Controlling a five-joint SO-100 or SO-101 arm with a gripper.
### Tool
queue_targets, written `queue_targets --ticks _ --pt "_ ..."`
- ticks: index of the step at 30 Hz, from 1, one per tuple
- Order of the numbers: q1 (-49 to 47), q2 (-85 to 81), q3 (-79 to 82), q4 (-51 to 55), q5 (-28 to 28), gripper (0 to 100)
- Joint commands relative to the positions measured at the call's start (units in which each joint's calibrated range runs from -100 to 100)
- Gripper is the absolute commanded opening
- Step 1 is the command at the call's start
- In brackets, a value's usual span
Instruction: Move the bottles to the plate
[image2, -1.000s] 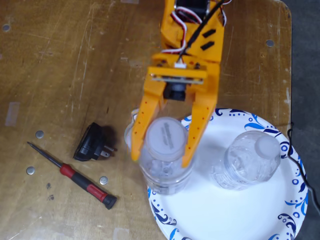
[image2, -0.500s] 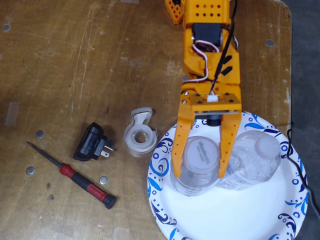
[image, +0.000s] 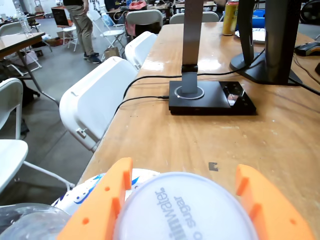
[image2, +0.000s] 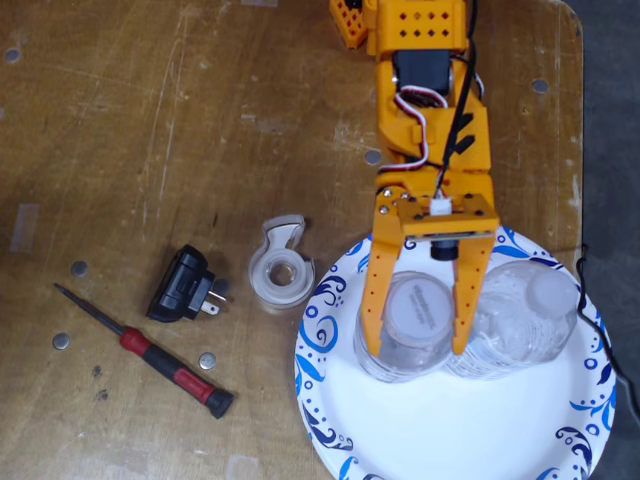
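We count two bottles, both standing on one plate (image2: 420, 430). The white-capped bottle (image2: 418, 312) is clear and wide, sitting at ten o'clock on the plate, with the pincer (image2: 415, 348) pinching it from both sides. The ribbed bottle (image2: 525, 315) touches it at three o'clock. On the table (image2: 150, 130) lies one tape dispenser (image2: 281, 266).

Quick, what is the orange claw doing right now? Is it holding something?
Gripper: shut on the white-capped bottle, which stands on the plate beside the other bottle.
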Motion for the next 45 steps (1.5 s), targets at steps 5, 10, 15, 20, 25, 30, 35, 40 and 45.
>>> queue_targets --ticks 5,10,15,20,25,30,35,40,45 --pt "0.5 -0.4 -0.3 -1.1 -0.2 1" --pt "1.1 -0.4 -0.2 -1.2 -0.2 1" --pt "1.2 -0.4 -0.2 -1.2 -0.2 1" --pt "1.3 -0.4 -0.1 -1.2 -0.2 12" --pt "0.6 -0.4 -0.5 -2.4 -0.2 32" --pt "0.6 -0.4 1.4 -6.4 -0.2 34" --pt "0.6 -0.4 2.8 -9.2 -0.2 33" --pt "0.9 -1.6 3.3 -10.1 -0.2 33" --pt "1.7 -8.2 5.2 -7.1 -0.1 31"
